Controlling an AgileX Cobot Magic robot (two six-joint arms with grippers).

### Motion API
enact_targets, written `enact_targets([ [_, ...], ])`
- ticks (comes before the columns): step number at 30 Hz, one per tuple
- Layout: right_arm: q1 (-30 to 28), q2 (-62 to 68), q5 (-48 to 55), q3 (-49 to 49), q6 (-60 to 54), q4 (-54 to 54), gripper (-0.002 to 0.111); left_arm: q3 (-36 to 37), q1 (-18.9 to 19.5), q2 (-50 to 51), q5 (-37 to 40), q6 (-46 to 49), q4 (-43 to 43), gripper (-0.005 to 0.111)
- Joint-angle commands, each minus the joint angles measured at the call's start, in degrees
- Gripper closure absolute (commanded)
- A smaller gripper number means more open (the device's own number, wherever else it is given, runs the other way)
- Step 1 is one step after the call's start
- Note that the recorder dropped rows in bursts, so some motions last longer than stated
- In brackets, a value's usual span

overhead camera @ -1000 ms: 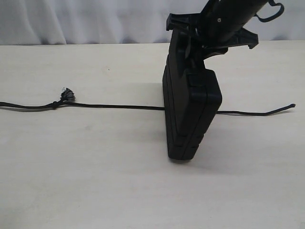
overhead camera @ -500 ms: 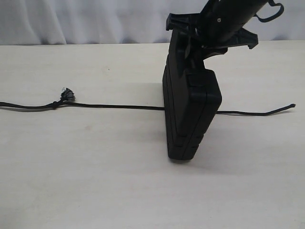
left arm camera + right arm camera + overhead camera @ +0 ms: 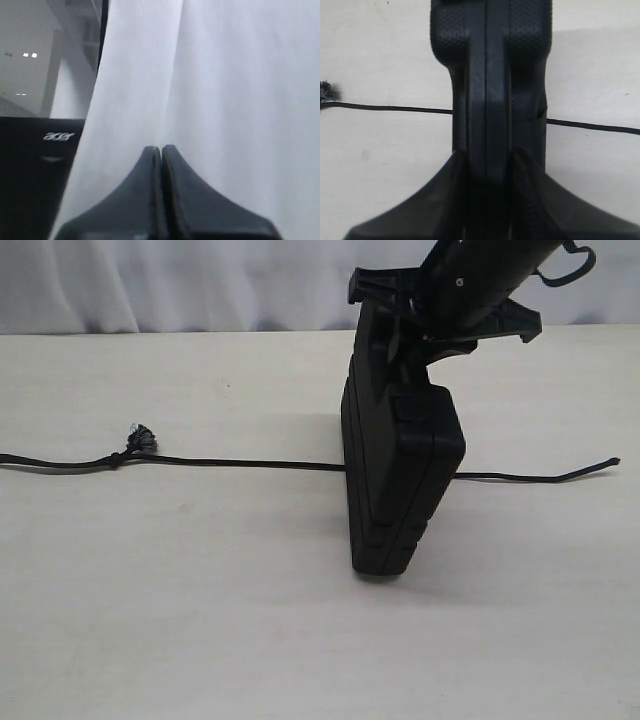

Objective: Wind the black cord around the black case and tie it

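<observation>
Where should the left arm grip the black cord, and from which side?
Grip the black cord just beside its knot, on the black case side, coming straight down with jaws across the line. It lies flat on the table, so a side approach finds nothing; the knot should stop slipping.

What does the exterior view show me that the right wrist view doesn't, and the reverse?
Exterior only: the knot in the black cord, its plain tip, and the black case standing on edge. Right wrist only: the right claw up close, fingers pressed against both case faces. Both: the cord reaching the case from either side across the table, plus the frayed tuft.
</observation>
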Motion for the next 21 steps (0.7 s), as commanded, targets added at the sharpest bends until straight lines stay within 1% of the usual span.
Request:
enact_targets([
  [1,-0.3,0.4,-0.8,-0.1,0.2,1.3,0.104,0.1,-0.6,-0.2,-8.3,-21.6,-0.8,0.107],
  [2,-0.3,0.4,-0.8,-0.1,0.2,1.3,0.104,0.1,-0.6,-0.2,-8.1,-24.7,-0.8,0.107],
  [4,-0.3,0.4,-0.8,-0.1,0.2,1.3,0.104,-0.5,-0.6,-0.2,-5.8,-25.9,-0.5,0.107],
  [7,-0.3,0.4,-0.8,-0.1,0.2,1.3,0.104,-6.8,-0.6,2.5,3.4,-25.9,0.2,0.107],
  [8,-0.3,0.4,-0.8,-0.1,0.2,1.3,0.104,-10.0,-0.6,4.5,7.7,-25.9,2.8,0.107],
  [11,-0.3,0.4,-0.8,-0.1,0.2,1.3,0.104,-19.5,-0.6,12.5,18.8,-26.2,14.2,0.107],
  [14,-0.3,0.4,-0.8,-0.1,0.2,1.3,0.104,-28.9,-0.6,22.1,30.7,-26.1,20.2,0.107],
  [16,-0.3,0.4,-0.8,-0.1,0.2,1.3,0.104,-34.0,-0.6,29.3,37.7,-24.1,21.6,0.107],
  [18,-0.3,0.4,-0.8,-0.1,0.2,1.3,0.104,-37.4,-1.1,36.3,43.3,-19.9,20.9,0.107],
  [21,-0.3,0.4,-0.8,-0.1,0.2,1.3,0.104,-40.5,-3.8,46.7,46.8,-11.3,17.2,0.107],
])
